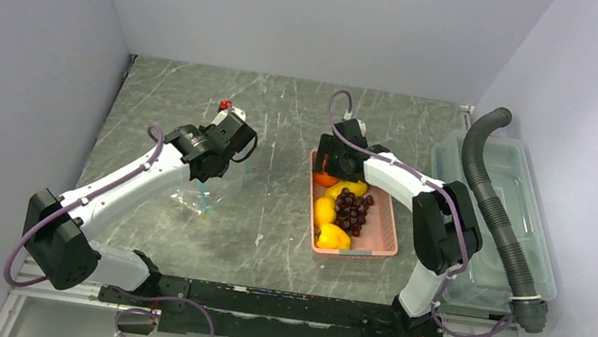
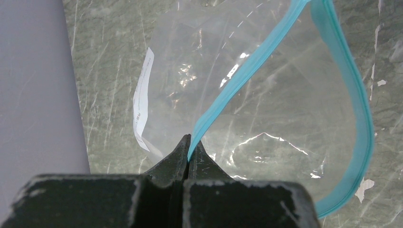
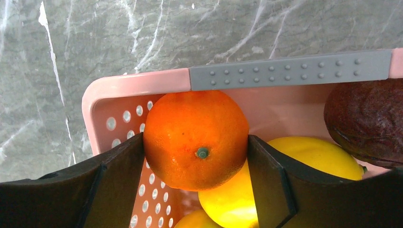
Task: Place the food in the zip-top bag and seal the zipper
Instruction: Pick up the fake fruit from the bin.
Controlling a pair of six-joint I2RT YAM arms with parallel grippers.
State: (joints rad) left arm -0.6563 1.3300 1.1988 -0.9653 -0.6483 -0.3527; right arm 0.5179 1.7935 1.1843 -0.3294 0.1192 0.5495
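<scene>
My left gripper (image 1: 223, 141) is shut on the teal-blue zipper (image 2: 256, 61) of the clear zip-top bag (image 2: 266, 118). It pinches one lip, and the mouth gapes open in a loop. The bag (image 1: 200, 194) hangs to the table left of centre. My right gripper (image 3: 196, 152) is at the far end of the pink basket (image 1: 384, 235). Its fingers (image 3: 119, 171) press both sides of the round orange fruit (image 3: 196, 137). The orange (image 1: 325, 179) sits over yellow pieces (image 3: 309, 154). Grapes (image 1: 352, 210) and more yellow pieces (image 1: 332, 237) lie in the basket.
A dark reddish-brown fruit (image 3: 366, 123) lies at the basket's far right corner. The basket rim has a grey studded strip (image 3: 290, 71). A rigid clear bin (image 1: 510, 169) with a grey corrugated hose (image 1: 500, 207) over it stands at the right wall.
</scene>
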